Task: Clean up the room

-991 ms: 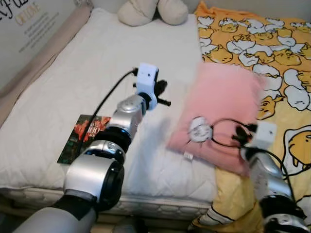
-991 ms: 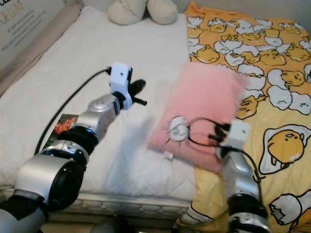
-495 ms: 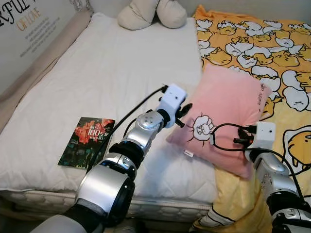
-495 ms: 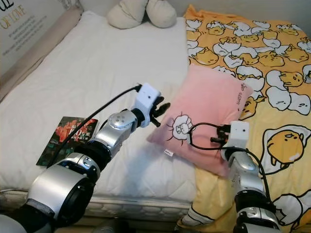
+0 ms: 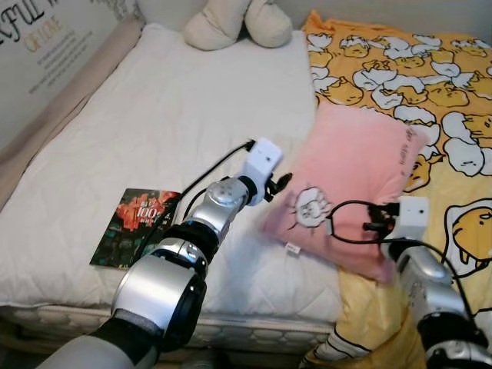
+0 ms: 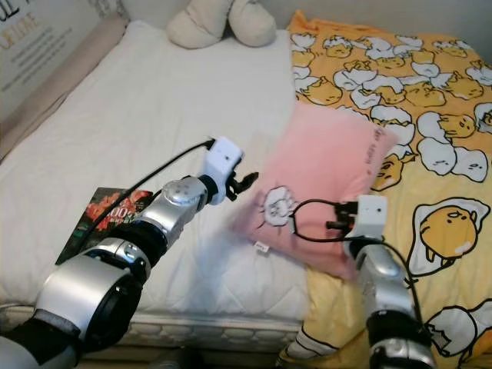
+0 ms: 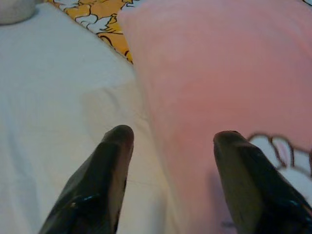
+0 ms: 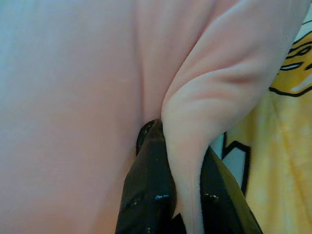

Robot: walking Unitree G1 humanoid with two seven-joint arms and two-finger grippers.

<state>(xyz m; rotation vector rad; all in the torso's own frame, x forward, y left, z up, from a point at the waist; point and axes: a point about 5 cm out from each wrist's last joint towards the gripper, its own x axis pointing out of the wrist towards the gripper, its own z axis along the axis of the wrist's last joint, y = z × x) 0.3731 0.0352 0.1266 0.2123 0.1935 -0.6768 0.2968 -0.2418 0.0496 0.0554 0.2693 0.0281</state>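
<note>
L gripper (image 7: 170, 146) open at edge of pink pillow (image 5: 350, 181); R gripper (image 8: 170, 180) still pinching it.

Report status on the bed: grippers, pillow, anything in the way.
Right gripper shut on pink pillow edge. Left gripper open at pillow's other side. Book lies apart on white mattress; nothing blocking.

- Head views were evenly lit, soft and slightly blurred.
- Wrist views were defocused close to the fingers (image 7: 114, 165); faint glare showed on them.
</note>
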